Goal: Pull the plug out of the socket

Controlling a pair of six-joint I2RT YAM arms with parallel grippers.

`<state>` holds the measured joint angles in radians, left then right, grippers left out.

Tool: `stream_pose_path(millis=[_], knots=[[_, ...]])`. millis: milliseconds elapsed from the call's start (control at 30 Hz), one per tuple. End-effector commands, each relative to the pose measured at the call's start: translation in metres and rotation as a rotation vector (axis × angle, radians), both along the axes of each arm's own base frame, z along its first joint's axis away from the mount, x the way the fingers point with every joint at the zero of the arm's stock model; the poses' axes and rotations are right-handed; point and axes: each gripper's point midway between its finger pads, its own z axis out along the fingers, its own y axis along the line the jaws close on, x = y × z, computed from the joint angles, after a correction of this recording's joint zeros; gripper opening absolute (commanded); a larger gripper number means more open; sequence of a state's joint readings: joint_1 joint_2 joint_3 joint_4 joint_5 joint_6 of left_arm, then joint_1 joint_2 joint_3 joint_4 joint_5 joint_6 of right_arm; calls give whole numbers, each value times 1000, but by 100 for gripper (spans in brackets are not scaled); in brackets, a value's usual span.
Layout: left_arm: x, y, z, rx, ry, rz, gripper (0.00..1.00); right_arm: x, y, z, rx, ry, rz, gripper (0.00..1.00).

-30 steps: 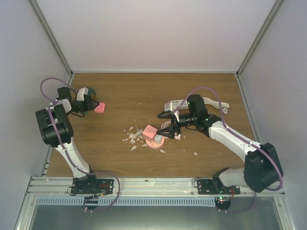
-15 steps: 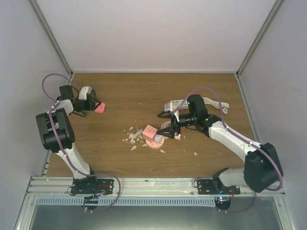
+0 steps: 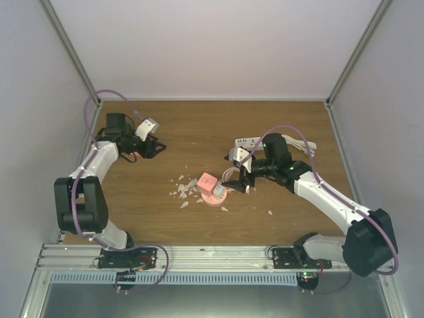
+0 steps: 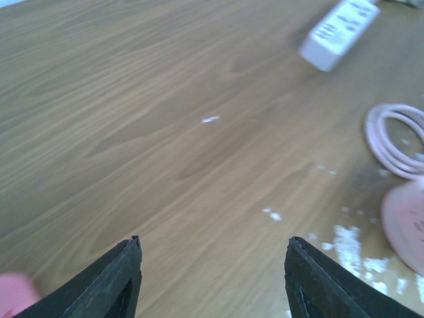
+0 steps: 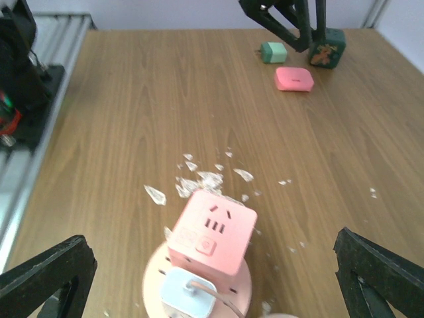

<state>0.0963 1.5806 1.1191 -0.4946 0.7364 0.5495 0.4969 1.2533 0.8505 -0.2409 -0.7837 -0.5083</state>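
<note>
The pink cube socket (image 3: 207,181) stands on a round pink base (image 3: 213,197) at the table's middle. In the right wrist view the socket (image 5: 213,228) has a white plug (image 5: 189,295) with a pink cable in its near side. My right gripper (image 3: 233,182) is open just right of the socket; in its wrist view the gripper (image 5: 211,238) has its fingers spread wide on either side of the socket, not touching it. My left gripper (image 3: 157,147) is open and empty at the far left, well apart from the socket; its wrist view (image 4: 212,265) shows only bare table between the fingers.
White crumbs (image 3: 180,192) lie left of the socket. A white power strip (image 3: 248,142) lies behind the right gripper, and a pink coiled cable (image 4: 397,139) lies between the gripper and the socket. A pink block (image 5: 295,78), a small green block (image 5: 272,52) and a dark green block (image 5: 328,48) sit near the left gripper.
My left arm has swung away from the left wall, its gripper moving right past the pink block. My right gripper has shifted slightly and stays open by the socket.
</note>
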Motion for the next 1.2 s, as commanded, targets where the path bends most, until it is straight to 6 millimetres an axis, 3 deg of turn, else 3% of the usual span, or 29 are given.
stream_pose_path(millis=[0, 167, 333, 433, 667, 933, 1167], knots=[[-34, -49, 8, 38, -60, -168, 61, -4, -17, -25, -114, -51, -24, 97], [-58, -93, 12, 79, -110, -288, 63, 0, -26, -45, -132, 4, -125, 92], [-95, -134, -3, 155, -126, -502, 64, -12, -25, -58, -121, 80, -109, 90], [-106, -148, -10, 160, -126, -577, 67, -17, -23, -67, -118, 112, -93, 90], [-99, -159, -5, 88, -102, -564, 69, -19, -7, -93, -182, 162, -105, 87], [-101, -159, -2, 73, -144, -560, 69, -18, 6, -121, -271, 149, -115, 80], [-110, -157, -7, 61, -168, -566, 69, -10, 10, -132, -300, 132, -137, 71]])
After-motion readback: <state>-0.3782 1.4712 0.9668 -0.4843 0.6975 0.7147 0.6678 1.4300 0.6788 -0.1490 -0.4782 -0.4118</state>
